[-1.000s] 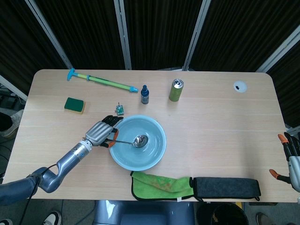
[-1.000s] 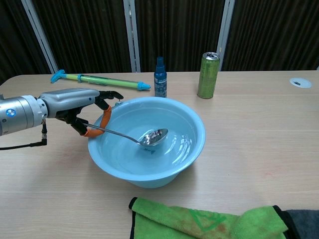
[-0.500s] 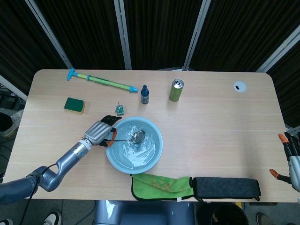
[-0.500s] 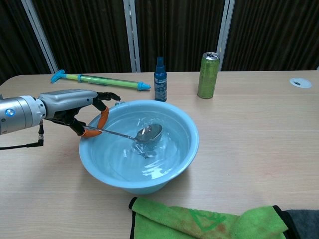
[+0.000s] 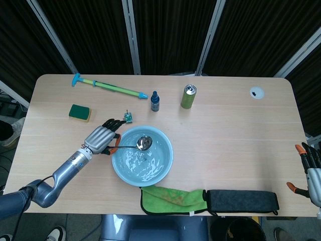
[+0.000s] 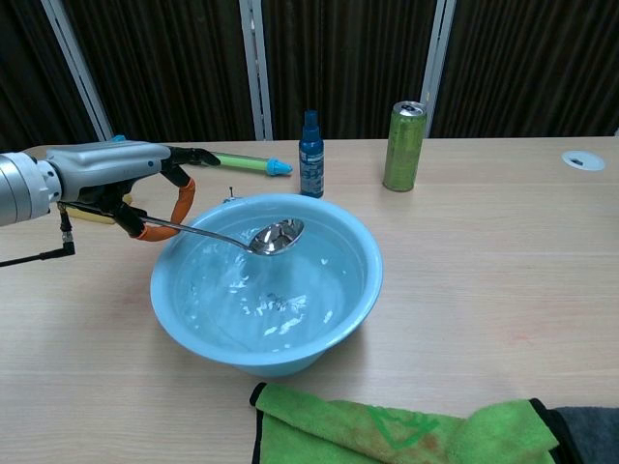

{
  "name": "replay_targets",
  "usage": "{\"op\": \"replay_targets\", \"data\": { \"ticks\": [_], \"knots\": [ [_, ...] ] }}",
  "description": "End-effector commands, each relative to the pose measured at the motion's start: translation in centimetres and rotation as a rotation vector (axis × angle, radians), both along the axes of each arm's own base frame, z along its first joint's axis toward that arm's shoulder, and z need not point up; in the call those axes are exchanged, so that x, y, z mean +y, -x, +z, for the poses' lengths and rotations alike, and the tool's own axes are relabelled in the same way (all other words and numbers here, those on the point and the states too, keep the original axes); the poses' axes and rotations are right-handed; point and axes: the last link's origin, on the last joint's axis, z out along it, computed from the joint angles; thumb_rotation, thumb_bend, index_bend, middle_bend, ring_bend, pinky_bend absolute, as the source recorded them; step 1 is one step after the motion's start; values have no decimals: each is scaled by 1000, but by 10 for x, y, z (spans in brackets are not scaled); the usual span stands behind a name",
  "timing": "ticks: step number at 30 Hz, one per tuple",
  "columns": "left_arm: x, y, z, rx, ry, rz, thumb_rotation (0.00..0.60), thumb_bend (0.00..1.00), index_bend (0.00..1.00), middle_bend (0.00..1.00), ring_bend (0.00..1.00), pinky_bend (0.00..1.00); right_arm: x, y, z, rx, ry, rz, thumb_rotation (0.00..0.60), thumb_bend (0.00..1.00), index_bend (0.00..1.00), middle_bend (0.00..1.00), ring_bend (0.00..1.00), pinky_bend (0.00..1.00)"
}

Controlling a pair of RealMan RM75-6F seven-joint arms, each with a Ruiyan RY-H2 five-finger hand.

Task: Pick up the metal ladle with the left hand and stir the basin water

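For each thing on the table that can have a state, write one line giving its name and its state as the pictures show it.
left hand: holds the ladle by its handle
metal ladle: bowl lifted above the water
basin: upright, water rippled
green can: upright, top opened
blue bottle: upright, capped
green cloth: lying folded at the table's near edge
right hand: off the table, holds nothing

A green can (image 5: pixel 188 96) stands beside a blue bottle (image 5: pixel 155 101); a sponge (image 5: pixel 79 112) lies apart.
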Motion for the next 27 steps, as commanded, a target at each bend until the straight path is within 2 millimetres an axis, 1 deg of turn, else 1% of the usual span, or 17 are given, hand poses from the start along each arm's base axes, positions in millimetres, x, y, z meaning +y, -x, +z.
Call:
{"op": "replay_targets", "data": {
  "ticks": [1,9,14,19,27],
  "knots": [
    [0,-5,9,5,-21,-15,600,456,616,0,0,0,1,-1,0,0,-4,3,600,0,0,0,0,0],
    [-3,-19,24,32,-37,-42,600,457,617,0,0,0,3,-2,0,-5,-7,11,600,0,0,0,0,0],
    [-8,-27,29,43,-39,-49,600,458,617,0,0,0,4,-3,0,-10,-8,19,600,0,0,0,0,0],
    [-14,-31,31,55,-39,-52,600,457,617,0,0,0,6,-4,2,-22,-5,25,600,0,0,0,0,0],
    [-20,-32,35,66,-51,-50,600,458,617,0,0,0,11,-5,5,-31,-2,35,600,0,0,0,0,0]
  ]
}}
